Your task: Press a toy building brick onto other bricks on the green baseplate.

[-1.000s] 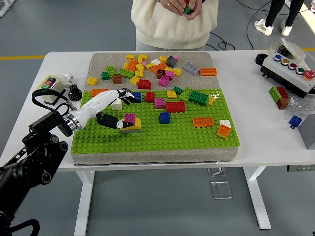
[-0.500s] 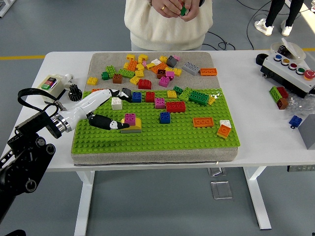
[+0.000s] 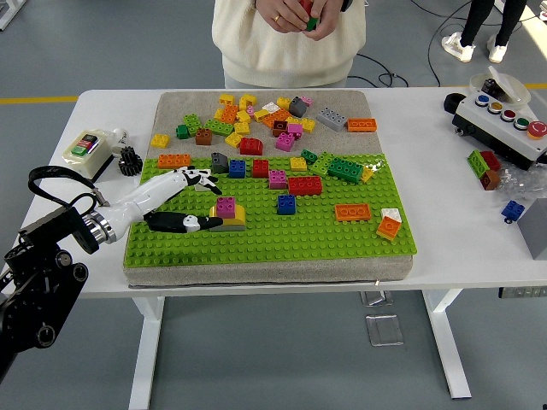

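We see the left hand (image 3: 184, 201) fingers spread, holding nothing, beside the magenta brick (image 3: 226, 206) stacked on the yellow brick (image 3: 229, 219) near the green baseplate (image 3: 342, 235)'s left edge; a careless sweep may knock the stack loose.

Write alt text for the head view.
The robot's left hand, fingers spread, lies on the green baseplate beside a pink brick stacked on a yellow one. A person stands behind, holding small bricks.
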### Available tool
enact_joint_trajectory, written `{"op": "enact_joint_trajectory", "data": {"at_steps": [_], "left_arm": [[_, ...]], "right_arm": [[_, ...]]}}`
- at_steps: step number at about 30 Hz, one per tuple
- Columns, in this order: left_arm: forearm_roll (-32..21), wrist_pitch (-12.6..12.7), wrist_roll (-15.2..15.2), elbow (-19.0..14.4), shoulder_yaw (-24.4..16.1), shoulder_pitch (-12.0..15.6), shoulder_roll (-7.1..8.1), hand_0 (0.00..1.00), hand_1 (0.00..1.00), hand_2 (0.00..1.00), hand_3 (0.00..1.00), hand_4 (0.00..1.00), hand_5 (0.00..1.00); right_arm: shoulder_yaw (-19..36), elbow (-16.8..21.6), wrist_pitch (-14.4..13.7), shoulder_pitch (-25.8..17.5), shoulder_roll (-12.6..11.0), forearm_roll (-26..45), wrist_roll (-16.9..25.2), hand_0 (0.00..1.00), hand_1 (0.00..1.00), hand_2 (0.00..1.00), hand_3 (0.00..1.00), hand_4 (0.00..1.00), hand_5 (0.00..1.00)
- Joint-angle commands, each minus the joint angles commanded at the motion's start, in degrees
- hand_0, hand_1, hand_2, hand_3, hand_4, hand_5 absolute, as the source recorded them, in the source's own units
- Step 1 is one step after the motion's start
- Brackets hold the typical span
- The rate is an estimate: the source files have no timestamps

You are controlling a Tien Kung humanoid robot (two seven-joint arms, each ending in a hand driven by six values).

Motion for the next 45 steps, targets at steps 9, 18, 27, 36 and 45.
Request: {"op": "enact_joint_trajectory", "data": {"at_steps": [9,18,27,36,45], "left_arm": [[0.06,-0.36,0.28,-0.72,0.78,0.15,-0.51,0.998,0.965,0.917,0.672,0.998,0.826],[0.59,-0.3,0.47,0.05,1.24,-0.01,-1.19,0.998,0.962,0.917,0.669,0.998,0.818],[1.04,-0.12,0.49,1.29,1.13,-0.46,-1.4,0.998,0.96,0.916,0.667,0.998,0.815],[1.58,0.06,0.48,2.46,1.26,-0.4,-1.59,0.998,0.959,0.913,0.663,0.998,0.807],[1.48,0.23,0.53,3.26,1.2,-1.07,-1.95,0.998,0.955,0.913,0.661,0.998,0.8]], "right_arm": [[0.04,0.0,-0.2,0.28,0.07,0.13,0.2,0.737,0.656,0.707,0.596,0.92,0.503],[0.07,0.0,-0.19,0.2,0.0,0.13,0.09,0.736,0.657,0.707,0.596,0.92,0.504],[0.0,0.0,-0.2,0.23,-0.03,0.14,0.05,0.736,0.657,0.707,0.596,0.92,0.505],[-0.22,0.0,-0.36,0.19,0.01,0.07,0.07,0.736,0.657,0.708,0.596,0.919,0.505],[-0.4,0.0,-0.38,0.19,0.05,0.13,0.03,0.736,0.656,0.708,0.596,0.92,0.505]]}}
